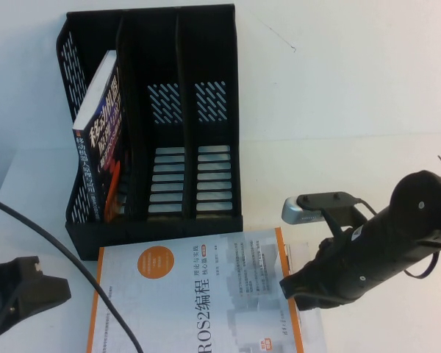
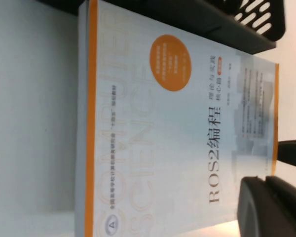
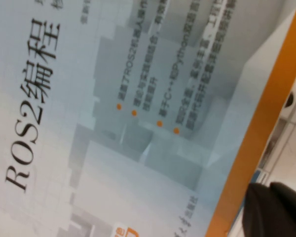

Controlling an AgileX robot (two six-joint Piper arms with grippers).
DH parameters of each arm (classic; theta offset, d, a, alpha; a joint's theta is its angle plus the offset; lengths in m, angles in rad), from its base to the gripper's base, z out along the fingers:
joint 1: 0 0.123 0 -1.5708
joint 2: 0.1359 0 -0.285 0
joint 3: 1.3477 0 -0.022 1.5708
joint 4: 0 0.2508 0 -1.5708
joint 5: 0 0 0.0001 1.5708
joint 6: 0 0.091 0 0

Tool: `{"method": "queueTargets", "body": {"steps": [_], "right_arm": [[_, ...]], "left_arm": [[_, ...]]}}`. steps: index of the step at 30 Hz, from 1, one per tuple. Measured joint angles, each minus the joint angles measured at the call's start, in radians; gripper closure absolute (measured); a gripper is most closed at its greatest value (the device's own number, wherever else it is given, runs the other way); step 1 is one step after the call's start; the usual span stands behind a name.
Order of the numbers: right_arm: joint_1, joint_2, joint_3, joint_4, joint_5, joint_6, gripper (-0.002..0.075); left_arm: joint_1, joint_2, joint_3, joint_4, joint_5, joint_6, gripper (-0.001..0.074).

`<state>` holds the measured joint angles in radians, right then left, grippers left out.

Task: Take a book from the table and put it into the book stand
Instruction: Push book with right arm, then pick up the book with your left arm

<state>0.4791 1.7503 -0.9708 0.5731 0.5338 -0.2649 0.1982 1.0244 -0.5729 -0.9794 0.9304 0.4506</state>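
High view: one black plastic book stand (image 1: 162, 125) with three upright compartments, perforated side walls and slotted floors, standing on a white desk (image 1: 353, 95). Three books, one of them mostly hidden under the ROS2 book. One dark-covered book (image 1: 99, 147) stands leaning in the stand's leftmost compartment, spine toward the robot. One ROS2 book (image 1: 198, 294), pale blue-white glossy cover with orange edge stripes and an orange disc, lies flat, cover up, on the desk, just in front of the stand; its title text runs along the cover's shorter side, which extends away from the stand toward the robot; its near end is cut off by the frame. Two arms, black. Right end effector (image 1: 303, 288) sits at the ROS2 book's right orange edge, low over the cover; its fingers are closed. Left end effector (image 1: 40, 290) hangs over the desk left of the ROS2 book, apart from it; its fingers are likewise closed. One dark cable (image 1: 73, 283) crosses the desk by it
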Motion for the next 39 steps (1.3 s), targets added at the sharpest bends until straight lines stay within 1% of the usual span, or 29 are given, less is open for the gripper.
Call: {"method": "queueTargets", "body": {"steps": [7, 15, 24, 26, 30, 33, 36, 39], "right_arm": [[0.000, 0.002, 0.000, -0.008, 0.013, 0.015, 0.0718], [0.000, 0.011, 0.000, 0.003, 0.028, 0.041, 0.0718], [0.060, 0.020, 0.000, 0.015, -0.002, 0.059, 0.0718], [0.060, 0.003, 0.000, 0.012, -0.002, 0.064, 0.0718], [0.054, -0.093, 0.000, 0.006, -0.005, 0.070, 0.0718], [0.033, -0.200, 0.000, -0.028, 0.014, 0.074, 0.0718], [0.011, -0.301, 0.000, -0.077, 0.068, 0.091, 0.0718], [-0.010, -0.399, 0.000, -0.140, 0.143, 0.122, 0.0718]], "left_arm": [[0.000, 0.090, 0.000, -0.002, -0.051, 0.022, 0.0738], [0.002, 0.170, 0.000, -0.054, -0.081, 0.109, 0.0738], [0.005, 0.241, -0.004, -0.151, -0.073, 0.233, 0.0738], [0.020, 0.250, -0.004, -0.183, -0.059, 0.259, 0.0738], [0.105, 0.283, -0.009, -0.224, -0.001, 0.322, 0.0738], [0.158, 0.348, -0.009, -0.247, 0.041, 0.373, 0.0738], [0.181, 0.442, -0.011, -0.264, 0.083, 0.433, 0.0738], [0.184, 0.550, -0.044, -0.270, 0.147, 0.484, 0.0738]]}}
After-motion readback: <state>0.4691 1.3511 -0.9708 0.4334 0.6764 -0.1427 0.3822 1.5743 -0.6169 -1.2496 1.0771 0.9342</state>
